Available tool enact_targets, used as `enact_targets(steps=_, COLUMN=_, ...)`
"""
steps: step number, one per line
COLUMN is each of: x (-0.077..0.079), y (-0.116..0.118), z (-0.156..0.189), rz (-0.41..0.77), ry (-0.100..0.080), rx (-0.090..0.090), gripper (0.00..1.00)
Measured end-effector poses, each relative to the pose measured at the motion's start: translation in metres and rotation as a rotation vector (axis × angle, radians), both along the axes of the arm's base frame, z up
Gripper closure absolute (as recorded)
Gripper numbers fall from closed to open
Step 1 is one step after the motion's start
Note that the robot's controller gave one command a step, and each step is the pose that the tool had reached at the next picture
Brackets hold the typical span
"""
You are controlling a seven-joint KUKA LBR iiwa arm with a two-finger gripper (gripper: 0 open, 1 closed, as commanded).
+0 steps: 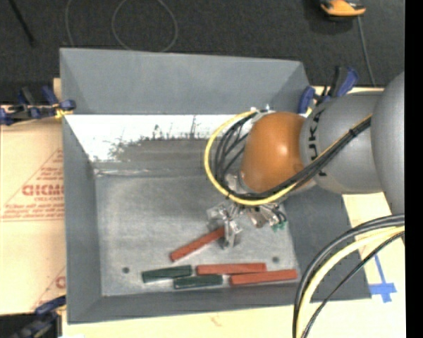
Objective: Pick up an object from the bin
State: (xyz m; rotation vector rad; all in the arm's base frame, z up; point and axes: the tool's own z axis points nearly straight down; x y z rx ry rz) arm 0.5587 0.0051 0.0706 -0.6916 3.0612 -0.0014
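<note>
The gripper (229, 232) stands low in the grey bin (127, 210), at the upper right end of a slanted red stick (194, 247) lying on the bin floor. Whether it touches that stick cannot be told. Below the slanted red stick, four more lie nearly level. A dark green stick (167, 275) is under its lower end, with a second green stick (197, 282) touching that one. A level red stick (230, 267) is under its upper end, and a longer red stick (263, 277) lies farthest right of it. Up and right of the slanted stick, the arm's orange cover (271, 152) is ringed by cables (213, 167).
</note>
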Motion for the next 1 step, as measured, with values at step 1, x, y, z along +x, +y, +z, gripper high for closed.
enact_targets(steps=1, x=-0.0095, y=0.0105, z=0.1345, rz=0.017, ry=-0.008, rx=0.0, gripper=1.0)
